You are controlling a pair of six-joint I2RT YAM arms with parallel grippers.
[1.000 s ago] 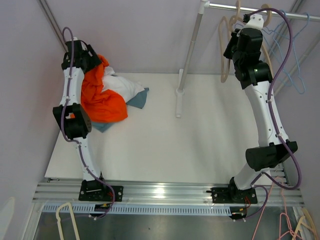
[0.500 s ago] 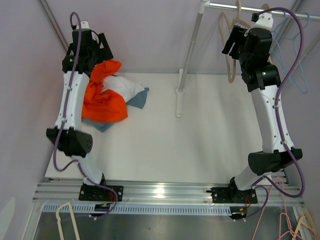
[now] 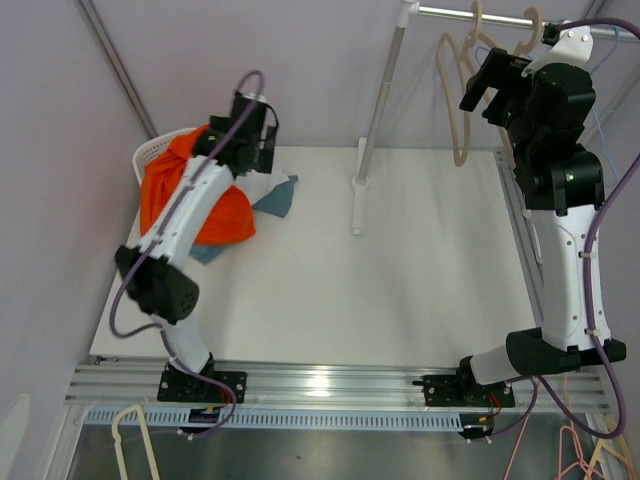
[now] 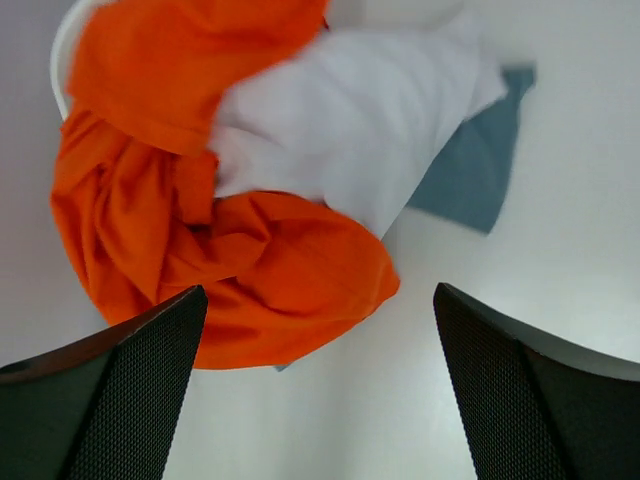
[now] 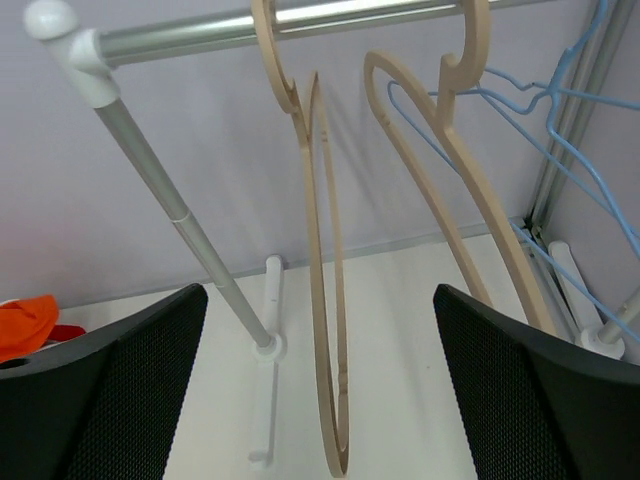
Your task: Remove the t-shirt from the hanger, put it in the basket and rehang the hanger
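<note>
Since both wooden hangers (image 5: 479,25) hung bare ahead of the right hand (image 5: 320,385), removal looked done | orange t-shirt (image 4: 240,280) lay heaped on the bench (image 4: 570,260) below the left hand (image 4: 320,385) | both hands released, empty.

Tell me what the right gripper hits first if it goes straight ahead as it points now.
The right gripper would likely meet the edge-on beige hanger on the rail first, though depth is unclear.

The orange t-shirt (image 3: 228,218) lies crumpled, on no hanger, at the table's (image 3: 400,300) ten o'clock, heaped against white cloth (image 4: 350,120). Two bare beige hangers (image 5: 263,35) hang from the rail (image 5: 190,35) at one o'clock.
</note>
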